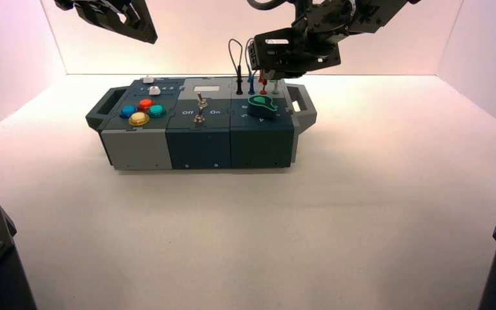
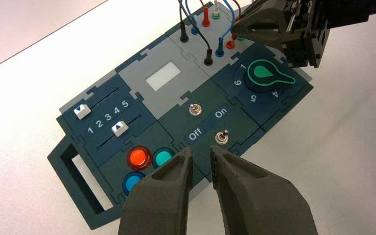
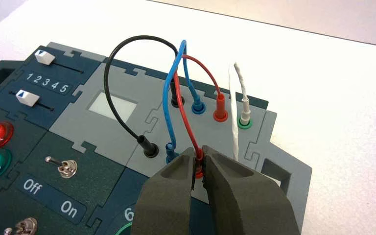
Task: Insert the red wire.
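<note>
The red wire [image 3: 203, 66] is a thin red loop. Its far red plug [image 3: 220, 110] stands in a socket in the box's back row. My right gripper [image 3: 199, 152] is shut on the wire's other red plug [image 3: 198, 166], upright at the front row of sockets beside the blue plug [image 3: 170, 149]. In the high view the right gripper [image 1: 268, 76] sits over the box's back right corner, above the red plug [image 1: 263, 84]. In the left wrist view it shows at the red plug [image 2: 231, 43]. My left gripper [image 2: 200, 152] hangs above the box's left side [image 1: 113, 16], slightly open and empty.
The box [image 1: 200, 139] stands mid-table with handles at both ends. A black lead [image 3: 108, 98], a blue lead [image 3: 169, 93] and a white lead [image 3: 235, 112] crowd the same socket panel. The green knob [image 2: 264, 74] lies just in front of the sockets; toggle switches [image 2: 221, 138] sit mid-box.
</note>
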`<state>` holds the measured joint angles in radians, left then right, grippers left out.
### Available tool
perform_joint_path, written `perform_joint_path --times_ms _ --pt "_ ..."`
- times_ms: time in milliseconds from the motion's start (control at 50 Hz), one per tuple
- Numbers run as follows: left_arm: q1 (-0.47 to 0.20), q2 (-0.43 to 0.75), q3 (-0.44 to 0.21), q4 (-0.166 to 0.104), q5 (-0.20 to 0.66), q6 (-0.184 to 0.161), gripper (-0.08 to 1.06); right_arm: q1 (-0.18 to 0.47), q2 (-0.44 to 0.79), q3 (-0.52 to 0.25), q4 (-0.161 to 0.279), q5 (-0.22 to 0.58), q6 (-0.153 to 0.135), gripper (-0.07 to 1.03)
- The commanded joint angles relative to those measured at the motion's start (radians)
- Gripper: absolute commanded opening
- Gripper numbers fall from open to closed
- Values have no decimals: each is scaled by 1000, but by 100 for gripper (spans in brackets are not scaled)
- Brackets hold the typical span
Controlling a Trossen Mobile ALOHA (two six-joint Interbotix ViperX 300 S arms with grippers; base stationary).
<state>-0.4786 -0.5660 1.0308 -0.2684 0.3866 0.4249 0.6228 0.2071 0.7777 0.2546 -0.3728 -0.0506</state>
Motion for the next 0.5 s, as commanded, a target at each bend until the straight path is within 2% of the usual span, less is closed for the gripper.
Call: perform_joint_path --times_ms 20,500 --pt "-8 -8 -9 2 -8 5 23 5 -11 -18 -2 -9 0 -2" --pt "-8 -12 -9 2 -8 5 23 5 -8 -20 -2 -9 -2 -2"
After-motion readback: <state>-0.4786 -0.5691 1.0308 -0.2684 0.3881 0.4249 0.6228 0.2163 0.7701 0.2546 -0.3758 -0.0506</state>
